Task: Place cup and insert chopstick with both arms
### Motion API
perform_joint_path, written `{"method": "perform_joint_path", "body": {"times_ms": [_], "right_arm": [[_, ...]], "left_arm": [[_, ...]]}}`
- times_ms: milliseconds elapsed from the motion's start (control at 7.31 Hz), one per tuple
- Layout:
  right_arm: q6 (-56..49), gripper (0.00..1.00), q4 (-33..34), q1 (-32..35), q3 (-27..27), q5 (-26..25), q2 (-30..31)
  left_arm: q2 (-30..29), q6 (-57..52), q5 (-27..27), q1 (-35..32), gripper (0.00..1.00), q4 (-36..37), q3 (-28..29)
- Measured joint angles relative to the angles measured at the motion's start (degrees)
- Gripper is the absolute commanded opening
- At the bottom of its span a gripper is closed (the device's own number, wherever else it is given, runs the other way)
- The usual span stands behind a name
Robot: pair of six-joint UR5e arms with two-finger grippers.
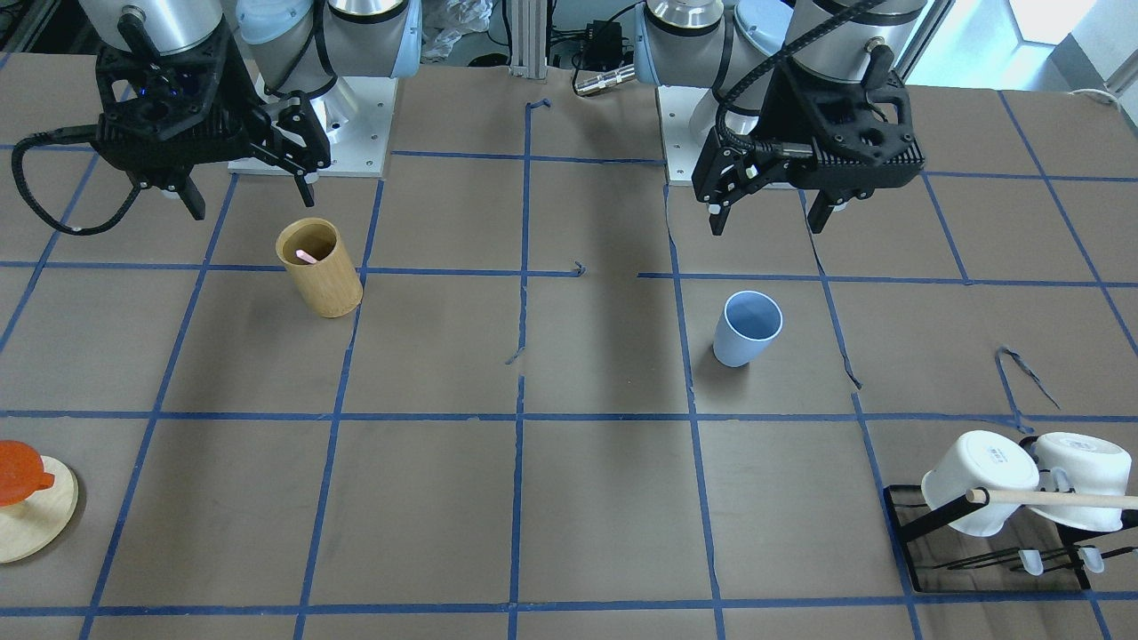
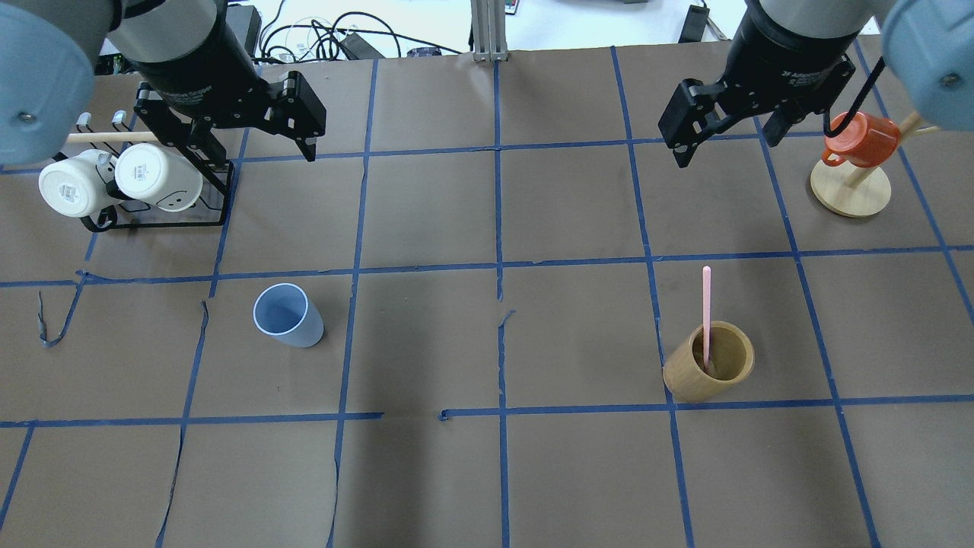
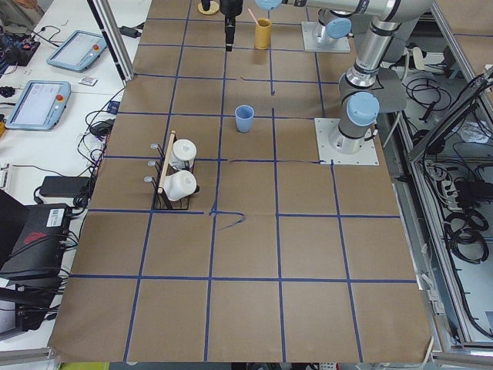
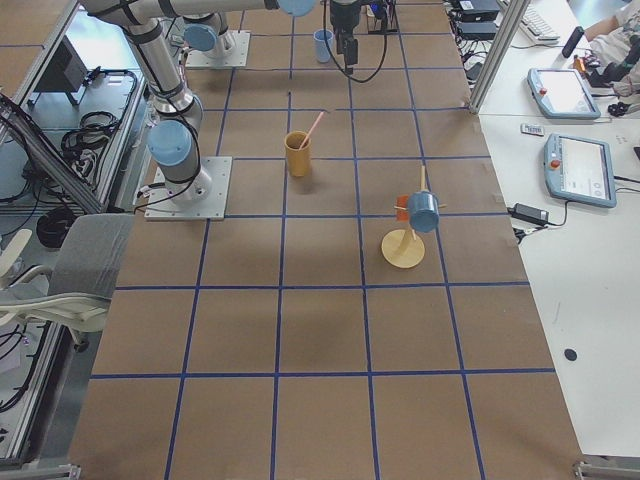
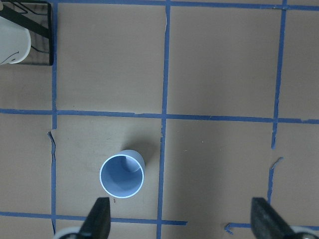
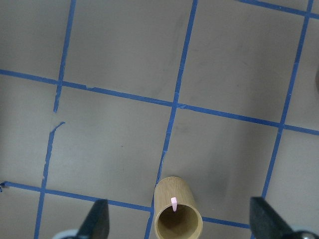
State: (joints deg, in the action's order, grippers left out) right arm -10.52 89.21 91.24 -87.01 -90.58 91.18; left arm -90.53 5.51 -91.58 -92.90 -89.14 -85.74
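The light blue cup (image 1: 747,329) stands upright on the brown table, also in the overhead view (image 2: 288,314) and the left wrist view (image 5: 122,174). My left gripper (image 1: 766,222) is open and empty, high above the table behind the cup; its fingers (image 5: 99,219) frame the cup from above. A pink chopstick (image 2: 706,316) leans inside the tan bamboo cylinder (image 2: 709,371); only its end (image 6: 174,203) shows in the right wrist view. My right gripper (image 1: 251,200) is open and empty, above and behind the cylinder (image 1: 320,267).
A black rack (image 2: 152,221) with two white mugs (image 2: 114,179) and a long wooden rod (image 2: 99,138) stands at the far left. An orange mug (image 2: 860,137) hangs on a wooden stand (image 2: 850,190) at the far right. Blue tape lines grid the table.
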Motion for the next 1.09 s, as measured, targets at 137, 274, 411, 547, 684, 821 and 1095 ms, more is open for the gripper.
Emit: {"method": "perform_joint_path", "body": {"times_ms": [137,274,411,547,684,821,1095], "right_arm": [[0.0,1.0,0.0,0.0,0.0,0.0,-0.1],[0.0,1.0,0.0,0.0,0.0,0.0,-0.2],[-0.1,1.0,-0.2,0.0,-0.1,0.0,-0.3],[-0.3,1.0,-0.6,-0.1,-1.3,0.0,-0.4],[-0.5,1.0,-0.9,-0.1,-4.2,-0.1,-0.3],[-0.7,1.0,-0.7,-0.1,-7.5,-0.7,0.0],[-0.9,1.0,-0.3,-0.1,-11.9,-3.7,-0.4]], "left_arm": [[0.0,0.0,0.0,0.0,1.0,0.0,-0.1],[0.0,0.0,0.0,0.0,1.0,0.0,-0.1],[0.0,0.0,0.1,0.0,1.0,0.0,-0.3],[-0.3,0.0,0.8,0.3,1.0,0.0,-0.9],[-1.0,-0.1,1.5,0.8,1.0,0.0,-2.6],[-1.3,-1.1,1.8,1.2,0.98,0.3,-5.6],[-1.4,-4.4,0.7,1.5,0.94,4.5,-14.7]]}}
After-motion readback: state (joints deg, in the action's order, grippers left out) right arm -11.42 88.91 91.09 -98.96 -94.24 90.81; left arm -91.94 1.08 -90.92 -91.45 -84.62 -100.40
